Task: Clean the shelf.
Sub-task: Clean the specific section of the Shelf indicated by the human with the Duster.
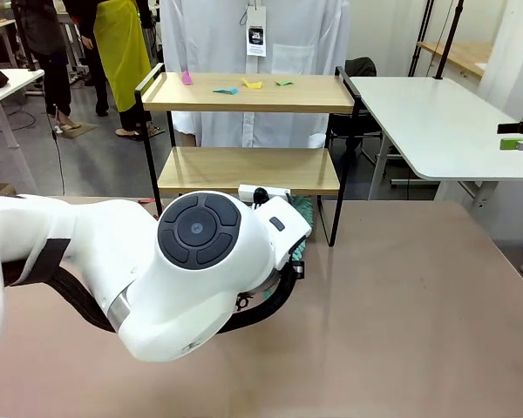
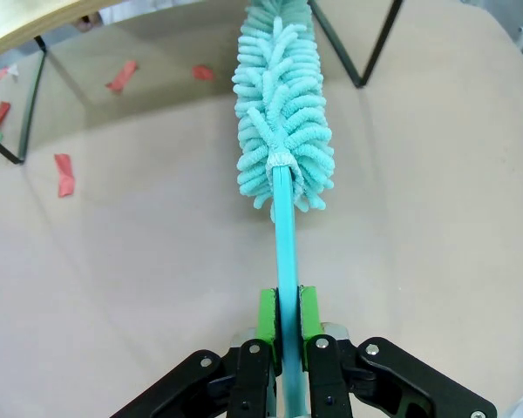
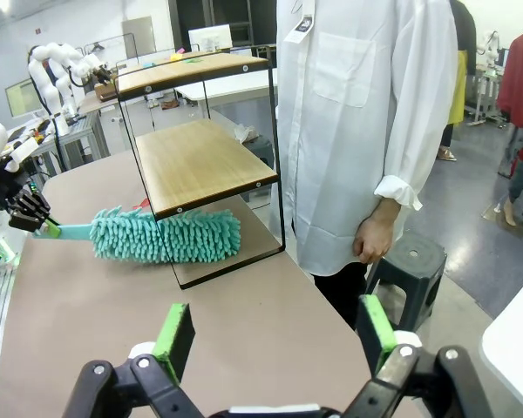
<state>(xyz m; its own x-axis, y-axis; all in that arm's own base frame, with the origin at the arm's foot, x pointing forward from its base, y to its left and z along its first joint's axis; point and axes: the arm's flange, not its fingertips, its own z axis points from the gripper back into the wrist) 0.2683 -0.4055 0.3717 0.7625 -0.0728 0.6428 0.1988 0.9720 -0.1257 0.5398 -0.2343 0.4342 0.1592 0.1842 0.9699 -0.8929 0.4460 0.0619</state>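
— Teal duster [image 2: 283, 104]: who holds it?
— Left gripper [image 2: 288, 309], green pads clamped on the thin handle. The fluffy head lies at the foot of the shelf [image 1: 244, 170].
— Right gripper [image 3: 275, 326]?
— Jaws wide apart, nothing between them.
— Shelf's place?
— Far edge of the brown table [image 1: 401, 305]. Coloured paper scraps [image 1: 227, 90] on its top board. A person [image 3: 366, 131] in a white shirt stands just behind.

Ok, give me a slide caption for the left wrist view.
Left gripper clamps a teal duster by its handle, head pointing toward the shelf.
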